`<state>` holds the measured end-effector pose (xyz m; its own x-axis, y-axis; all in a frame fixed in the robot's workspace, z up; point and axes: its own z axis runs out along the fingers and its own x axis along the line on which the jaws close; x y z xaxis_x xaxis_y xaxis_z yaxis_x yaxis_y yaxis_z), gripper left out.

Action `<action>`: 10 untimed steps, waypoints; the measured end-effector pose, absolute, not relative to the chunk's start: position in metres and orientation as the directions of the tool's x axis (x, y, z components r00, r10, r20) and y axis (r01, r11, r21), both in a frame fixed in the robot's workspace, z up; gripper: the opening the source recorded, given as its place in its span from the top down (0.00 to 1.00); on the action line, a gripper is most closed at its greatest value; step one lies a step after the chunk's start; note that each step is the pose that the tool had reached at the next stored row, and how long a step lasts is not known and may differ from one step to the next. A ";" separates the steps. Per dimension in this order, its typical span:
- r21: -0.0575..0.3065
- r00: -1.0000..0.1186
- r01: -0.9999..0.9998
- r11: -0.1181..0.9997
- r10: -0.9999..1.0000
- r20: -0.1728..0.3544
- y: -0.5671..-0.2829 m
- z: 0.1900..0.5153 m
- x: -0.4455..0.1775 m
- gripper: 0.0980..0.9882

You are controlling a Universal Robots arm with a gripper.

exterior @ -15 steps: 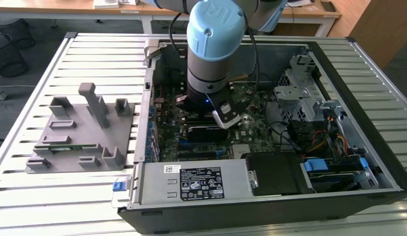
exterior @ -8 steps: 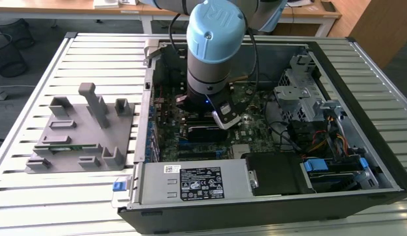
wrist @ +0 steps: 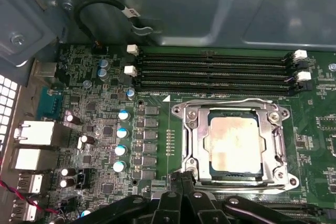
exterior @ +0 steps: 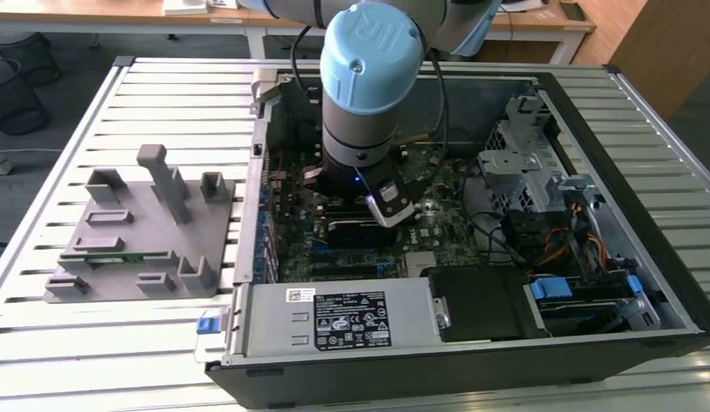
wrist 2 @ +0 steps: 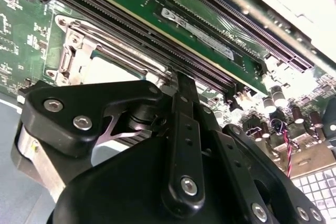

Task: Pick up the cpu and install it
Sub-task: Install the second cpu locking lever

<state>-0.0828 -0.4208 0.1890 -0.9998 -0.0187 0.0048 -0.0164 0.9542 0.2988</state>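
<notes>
The cpu (wrist: pixel 234 144), a flat square chip with a pale silver top, lies seated inside the metal frame of the socket (wrist: pixel 281 145) on the green motherboard (wrist: pixel 157 129) in the first wrist view. My gripper (wrist: pixel 182 178) hangs just off the frame's edge, at the corner nearest the capacitors, with its black fingers pressed together and nothing between them. In the second wrist view the gripper (wrist 2: pixel 181 85) points down beside the socket frame (wrist 2: pixel 79 51). In the exterior view my arm (exterior: pixel 370 94) reaches down into the open computer case (exterior: pixel 584 103).
Black memory slots (wrist: pixel 210 69) run along the socket's far side. A grey fixture (exterior: pixel 137 232) holding a green memory stick (exterior: pixel 117 256) sits on the slatted table at the exterior view's left. A power supply (exterior: pixel 343 318), a drive cage (exterior: pixel 526 163) and cables (exterior: pixel 561 249) crowd the case.
</notes>
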 end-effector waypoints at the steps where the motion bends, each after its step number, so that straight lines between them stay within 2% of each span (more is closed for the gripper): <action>1: 0.299 -1.000 -0.016 0.954 -0.019 0.005 -0.421 0.189 -0.083 0.99; 10: 0.305 -1.000 -0.016 0.952 -0.019 0.005 -0.421 0.188 -0.084 0.99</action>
